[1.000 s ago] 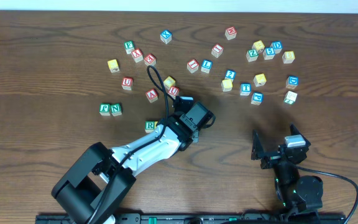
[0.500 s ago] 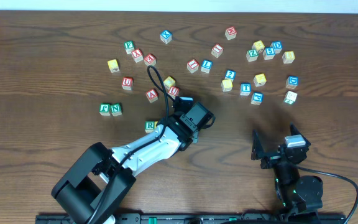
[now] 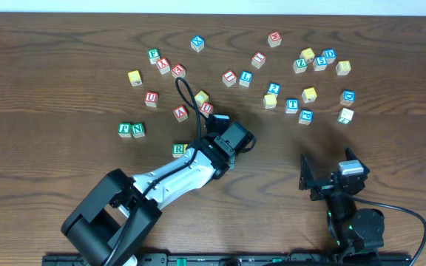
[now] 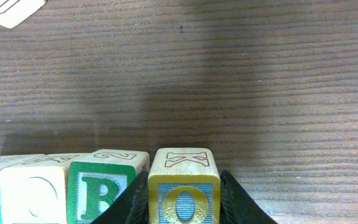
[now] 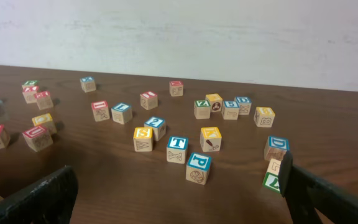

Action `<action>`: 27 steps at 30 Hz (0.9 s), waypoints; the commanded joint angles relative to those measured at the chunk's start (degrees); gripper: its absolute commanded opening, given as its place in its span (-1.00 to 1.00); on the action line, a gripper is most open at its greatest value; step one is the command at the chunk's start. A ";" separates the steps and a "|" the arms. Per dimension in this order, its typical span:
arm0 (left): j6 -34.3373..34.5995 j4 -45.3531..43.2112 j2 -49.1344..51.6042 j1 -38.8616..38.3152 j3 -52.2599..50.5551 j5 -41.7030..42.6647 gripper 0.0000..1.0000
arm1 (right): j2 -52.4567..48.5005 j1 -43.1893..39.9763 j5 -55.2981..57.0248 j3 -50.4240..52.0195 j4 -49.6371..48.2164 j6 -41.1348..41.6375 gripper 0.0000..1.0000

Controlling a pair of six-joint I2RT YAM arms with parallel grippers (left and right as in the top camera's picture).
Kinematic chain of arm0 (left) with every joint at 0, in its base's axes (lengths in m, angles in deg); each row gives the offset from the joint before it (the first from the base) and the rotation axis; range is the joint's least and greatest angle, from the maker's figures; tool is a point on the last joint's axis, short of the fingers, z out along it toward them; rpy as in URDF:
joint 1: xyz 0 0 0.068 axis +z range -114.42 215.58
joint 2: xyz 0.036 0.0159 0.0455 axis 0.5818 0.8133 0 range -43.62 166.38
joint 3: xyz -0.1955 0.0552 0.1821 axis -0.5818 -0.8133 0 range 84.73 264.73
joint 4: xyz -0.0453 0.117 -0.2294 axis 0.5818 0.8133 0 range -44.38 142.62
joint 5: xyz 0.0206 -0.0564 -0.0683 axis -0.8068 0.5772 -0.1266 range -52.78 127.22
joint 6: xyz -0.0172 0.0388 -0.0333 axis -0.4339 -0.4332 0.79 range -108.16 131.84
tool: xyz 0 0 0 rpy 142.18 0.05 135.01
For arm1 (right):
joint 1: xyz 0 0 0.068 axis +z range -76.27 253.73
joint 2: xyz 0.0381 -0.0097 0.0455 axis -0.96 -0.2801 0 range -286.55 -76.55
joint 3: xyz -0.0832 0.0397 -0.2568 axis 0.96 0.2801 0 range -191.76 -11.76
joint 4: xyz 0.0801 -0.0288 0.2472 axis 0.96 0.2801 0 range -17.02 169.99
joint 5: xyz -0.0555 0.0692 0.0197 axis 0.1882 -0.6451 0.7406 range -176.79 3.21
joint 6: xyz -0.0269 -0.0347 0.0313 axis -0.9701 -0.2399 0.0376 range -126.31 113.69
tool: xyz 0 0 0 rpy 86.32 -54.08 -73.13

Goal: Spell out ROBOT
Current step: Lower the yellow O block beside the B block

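My left gripper [image 4: 184, 198] is shut on a yellow-edged O block [image 4: 183, 186], set down at the right end of a row on the table. Beside it on the left stands a green B block [image 4: 99, 190], then a pale block [image 4: 33, 190] and a green block at the frame edge. In the overhead view the left gripper [image 3: 214, 151] covers most of the row; only the green R block [image 3: 179, 150] shows. My right gripper [image 5: 179, 193] is open and empty, raised at the front right [image 3: 331, 177]. A blue T block [image 5: 177, 149] stands among the loose blocks.
Loose letter blocks are scattered across the far half of the table: a blue P block [image 5: 198, 167], a cluster at the back right [image 3: 318, 60], green F and N blocks [image 3: 132, 130] at the left, red blocks [image 3: 170, 68] at the back left. A black cable [image 3: 186, 96] arcs over the left arm.
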 commanded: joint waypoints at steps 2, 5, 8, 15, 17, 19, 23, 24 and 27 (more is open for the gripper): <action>0.33 0.26 0.11 0.15 -0.96 -1.66 -0.85 | 0.07 -0.50 0.46 0.09 0.26 0.57 0.99; 0.33 0.26 0.11 0.15 -0.96 -1.66 -0.85 | 0.07 -0.50 0.46 0.07 0.26 0.57 0.99; 0.35 0.09 0.11 0.15 -0.96 -1.66 -0.85 | 0.07 -0.50 0.46 0.07 0.26 0.57 0.99; 1.44 0.07 0.11 0.15 -0.96 -1.70 -0.85 | 0.07 -0.50 0.48 0.07 0.26 0.57 0.99; 1.44 0.07 0.11 0.15 -0.96 -1.70 -0.85 | 0.07 -0.50 0.46 0.07 0.26 0.57 0.99; 1.42 0.07 0.11 0.15 -0.96 -1.68 -0.85 | 0.07 -0.50 0.46 0.09 0.26 0.57 0.98; 1.40 0.11 0.11 0.15 -0.96 -1.60 -0.85 | 0.07 -0.50 0.46 0.09 0.26 0.57 0.99; 1.38 0.11 0.11 0.15 -0.96 -1.22 -0.85 | 0.07 -0.50 0.46 0.09 0.26 0.57 0.99; 1.36 0.15 0.11 0.15 -0.96 0.35 -0.85 | 0.07 -0.50 0.48 0.07 0.26 0.57 0.99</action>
